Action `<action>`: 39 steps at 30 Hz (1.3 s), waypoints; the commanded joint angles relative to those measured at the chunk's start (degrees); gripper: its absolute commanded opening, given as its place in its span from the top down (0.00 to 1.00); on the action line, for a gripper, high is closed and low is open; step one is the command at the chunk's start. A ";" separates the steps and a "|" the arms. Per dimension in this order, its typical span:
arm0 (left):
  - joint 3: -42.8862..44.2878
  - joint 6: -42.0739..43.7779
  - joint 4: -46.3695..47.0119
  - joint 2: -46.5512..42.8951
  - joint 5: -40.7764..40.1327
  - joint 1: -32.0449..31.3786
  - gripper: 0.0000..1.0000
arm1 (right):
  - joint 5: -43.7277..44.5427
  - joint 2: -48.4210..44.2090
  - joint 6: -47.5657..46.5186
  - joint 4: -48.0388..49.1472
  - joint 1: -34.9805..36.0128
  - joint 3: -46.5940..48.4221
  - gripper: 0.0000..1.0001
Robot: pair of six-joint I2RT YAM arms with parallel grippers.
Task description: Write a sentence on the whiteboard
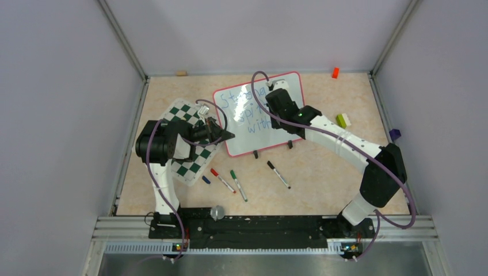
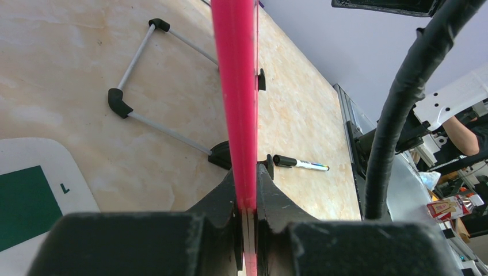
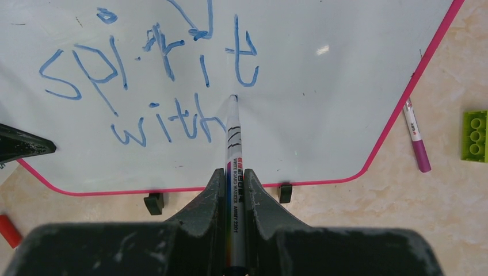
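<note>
Item: large glossy white rectangular whiteboard (image 3: 345, 86) with a thin red-pink frame, spreading out ahead of your right gripper (image 3: 233, 175). That gripper is clamping a slim white marker pen (image 3: 232, 135), its tip touching the board just past the blue handwritten sentence (image 3: 149, 86), while your left gripper (image 2: 246, 178) is pinching the frame edge between shut jaws. You are probably handling a light, stiff, slick sheet that may be skidding under pen pressure, so the rim is the place to be holding. Bare board is lying ahead and right of the tip, with a purple marker (image 3: 415, 135) and a green toy brick (image 3: 475, 135) lying beyond the right rim.

Top camera looks down from behind; left wrist sights the shared whiteboard (image 1: 239, 141) edge-on, close; right wrist faces it.
</note>
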 commanded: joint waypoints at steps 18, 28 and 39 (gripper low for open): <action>-0.30 4.04 4.74 -0.58 -4.39 1.80 1.00 | -0.14 -0.92 1.12 1.17 -0.49 -0.01 1.00; -0.30 4.04 4.74 -0.58 -4.39 1.80 1.00 | -0.68 -4.71 1.28 1.27 -0.49 -1.09 1.00; -0.30 4.04 4.74 -0.58 -4.39 1.80 1.00 | -1.39 -6.90 1.78 1.64 -0.48 -3.76 1.00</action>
